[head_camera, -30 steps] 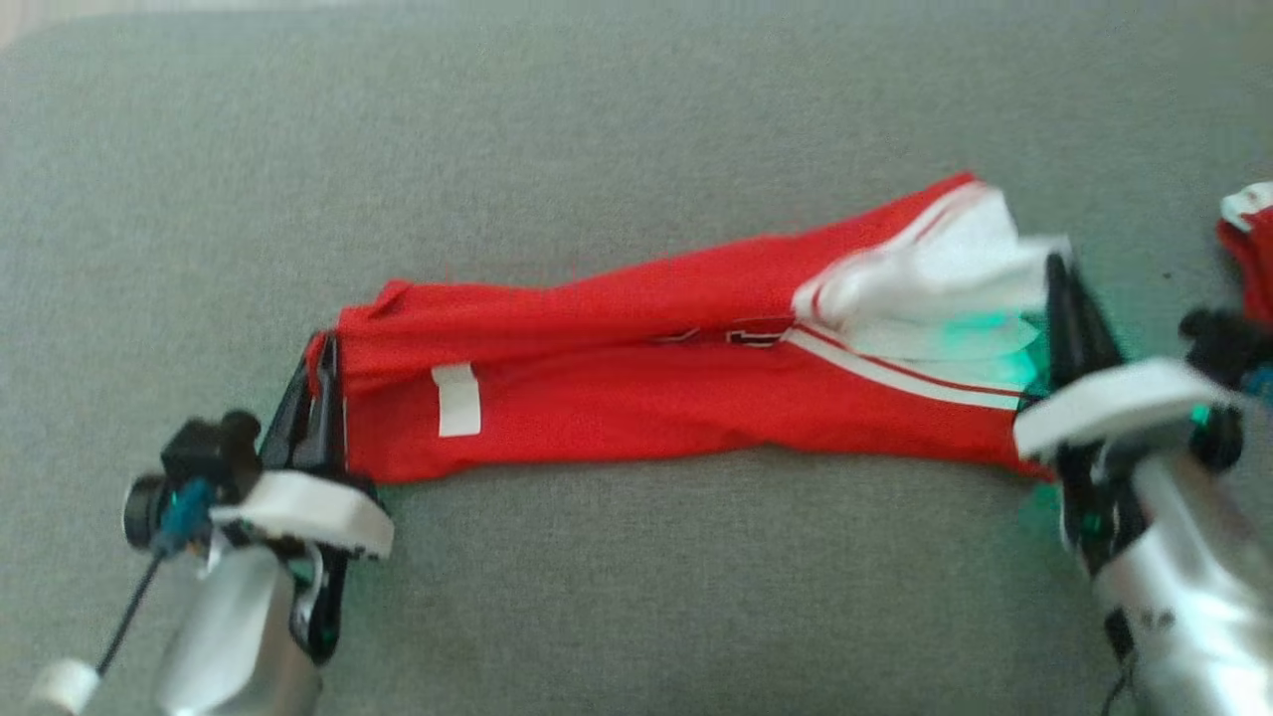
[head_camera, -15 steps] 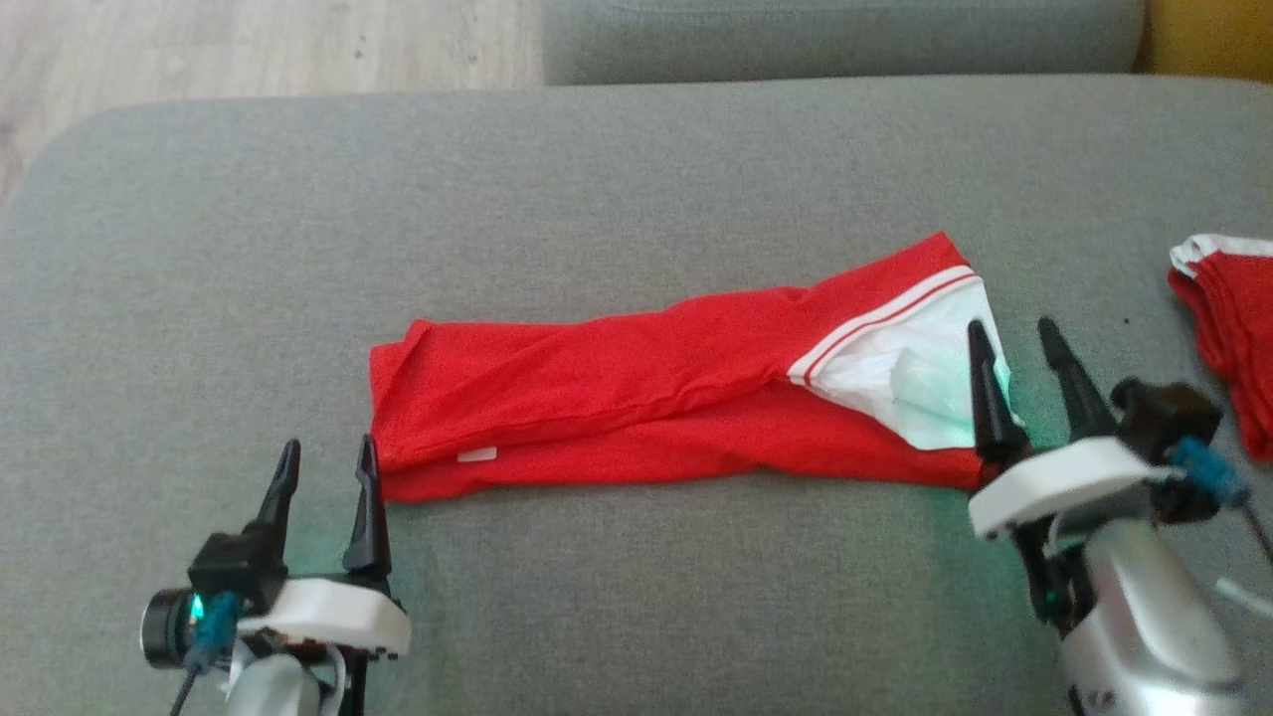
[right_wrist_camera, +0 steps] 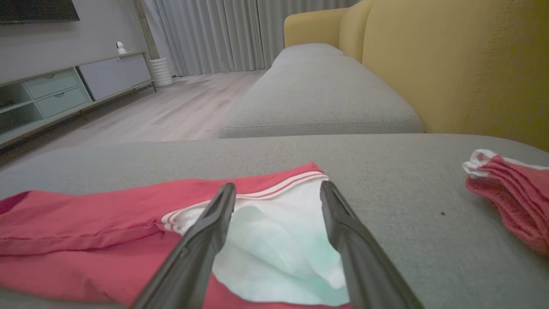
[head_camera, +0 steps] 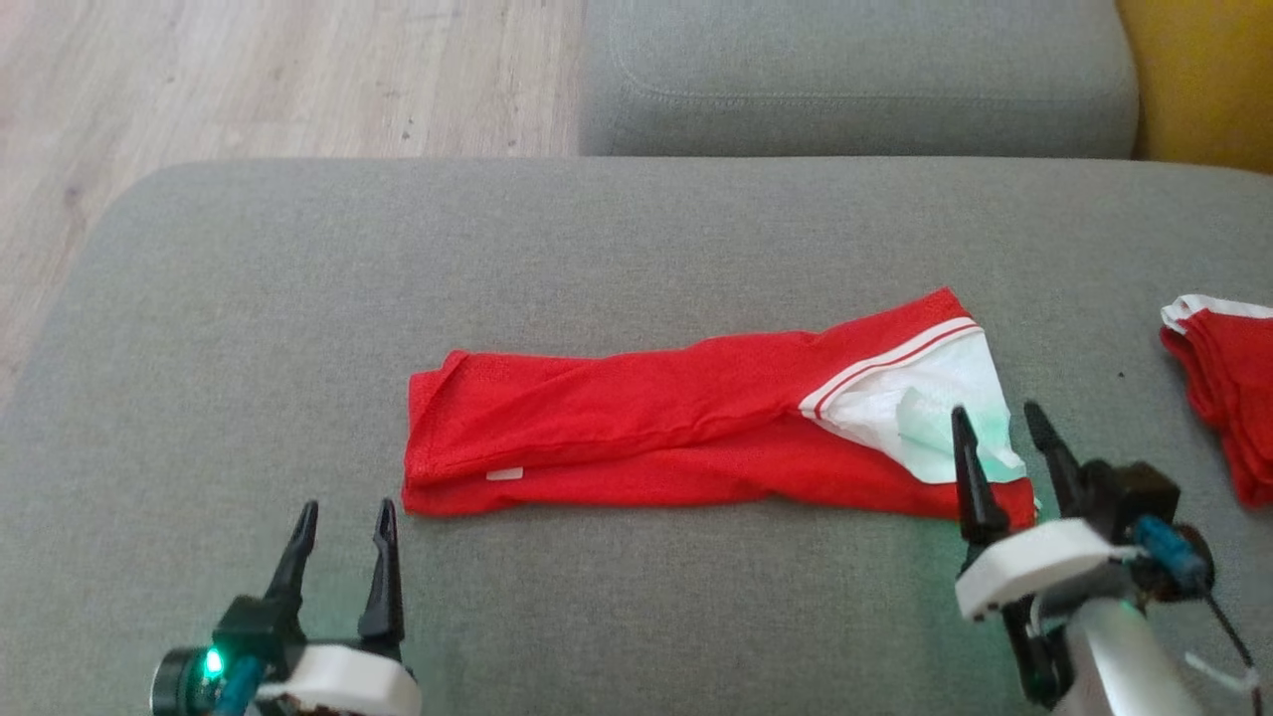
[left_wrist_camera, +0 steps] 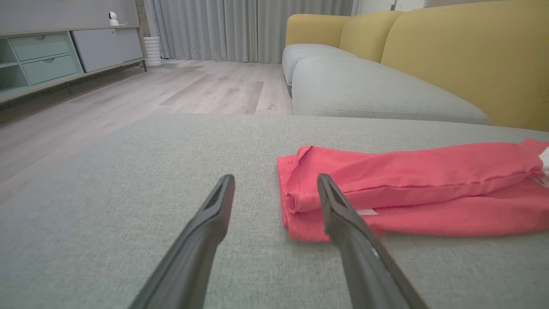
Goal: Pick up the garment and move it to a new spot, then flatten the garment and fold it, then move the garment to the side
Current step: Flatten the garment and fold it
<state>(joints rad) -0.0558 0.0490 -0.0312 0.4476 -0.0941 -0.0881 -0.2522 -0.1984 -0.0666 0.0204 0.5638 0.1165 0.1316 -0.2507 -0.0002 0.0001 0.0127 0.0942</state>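
The garment [head_camera: 646,428] is a red piece with a white striped end, folded into a long band across the grey cushion [head_camera: 597,249]. It also lies in the left wrist view as the garment [left_wrist_camera: 407,184] and in the right wrist view as the garment [right_wrist_camera: 107,223]. My left gripper [head_camera: 344,512] stands open just short of its left end, holding nothing. My right gripper [head_camera: 995,418] is open at the white right end, fingers apart and empty. The left gripper [left_wrist_camera: 276,182] and right gripper [right_wrist_camera: 278,189] show wide gaps.
A second red and white folded cloth [head_camera: 1218,383] lies at the cushion's right edge. Another grey cushion [head_camera: 855,80] and a yellow sofa back [head_camera: 1203,80] are beyond. Wooden floor [head_camera: 249,89] lies off the left edge.
Both grippers have opened and let go of the garment's ends, then drawn back toward me. The garment now lies loose on the cushion. The head camera has tilted up.
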